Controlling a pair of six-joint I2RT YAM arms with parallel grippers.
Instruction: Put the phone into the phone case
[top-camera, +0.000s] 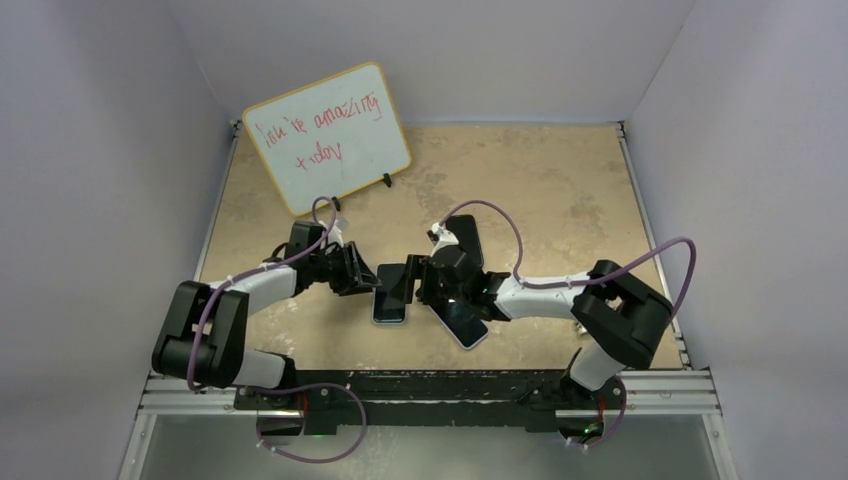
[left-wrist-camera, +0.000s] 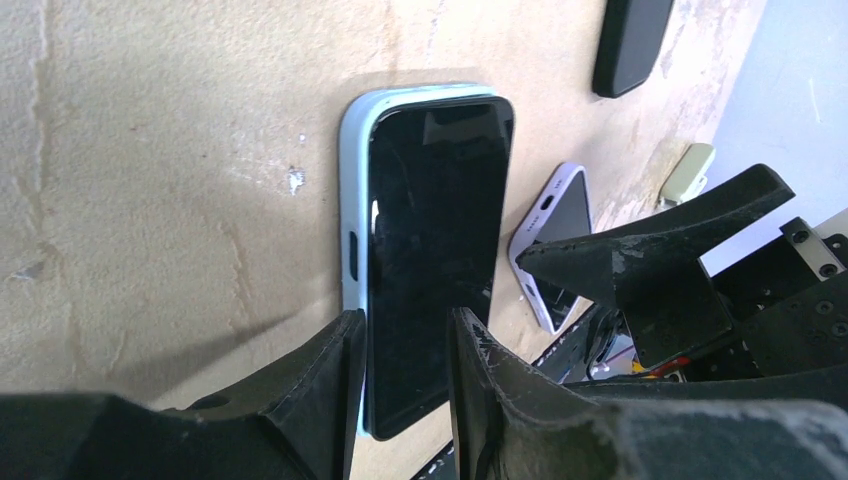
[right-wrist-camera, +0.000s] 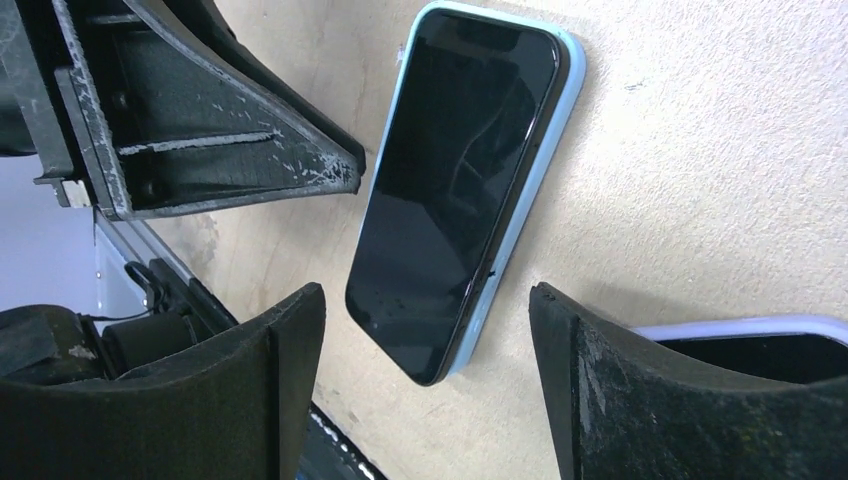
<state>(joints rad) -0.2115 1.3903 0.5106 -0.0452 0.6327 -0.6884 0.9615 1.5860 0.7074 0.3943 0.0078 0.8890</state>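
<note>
Left fingers (left-wrist-camera: 320, 395) stand narrowly apart at the left long side of the phone (right-wrist-camera: 450, 190), one finger right against the case's edge; whether they actually touch it I cannot tell. Right fingers (right-wrist-camera: 285, 380) are spread wide on either side of the phone, touching nothing, with bare surface showing on both sides. Both arms meet over the middle of the tan, mottled tabletop (top-camera: 560, 180). A whiteboard (top-camera: 328, 138) with red handwriting stands propped at the far left. The phone lies screen up in a light-blue case (left-wrist-camera: 352, 200), flat on the tabletop; whether it is fully seated cannot be told. Just beside it, under the right arm, lies a second handset (top-camera: 466, 323) with a pale rim, and farther back a dark phone-shaped slab (left-wrist-camera: 632, 40).
</note>
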